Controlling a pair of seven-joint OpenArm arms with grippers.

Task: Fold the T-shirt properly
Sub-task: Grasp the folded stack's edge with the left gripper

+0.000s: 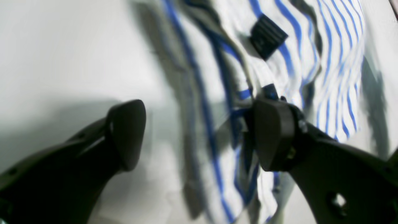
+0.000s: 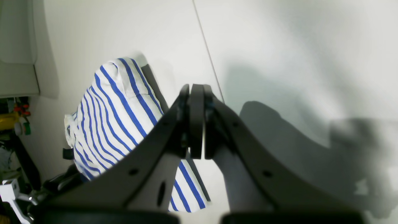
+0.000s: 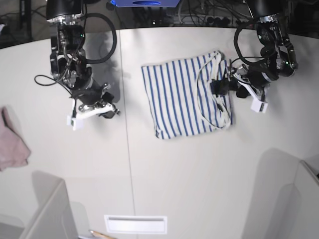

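The T-shirt (image 3: 184, 97), white with thin blue stripes, lies folded into a rough square on the white table (image 3: 199, 169), neck toward the right in the base view. My left gripper (image 3: 223, 87) is open above the shirt's neck edge. In the left wrist view the left gripper (image 1: 199, 133) hangs above the cloth edge (image 1: 205, 93), and neither finger (image 1: 273, 133) touches the cloth or the black tag (image 1: 268, 36). My right gripper (image 3: 102, 110) is shut and empty over bare table, left of the shirt. The right wrist view shows the right gripper (image 2: 196, 121) shut, with the shirt (image 2: 115, 115) behind it.
A plain pinkish cloth (image 3: 12, 144) lies at the table's left edge. A table seam (image 3: 127, 149) runs front to back left of the shirt. Grey panels stand at the front left (image 3: 50, 214) and front right (image 3: 294, 199). A white slot plate (image 3: 134, 224) sits at the front.
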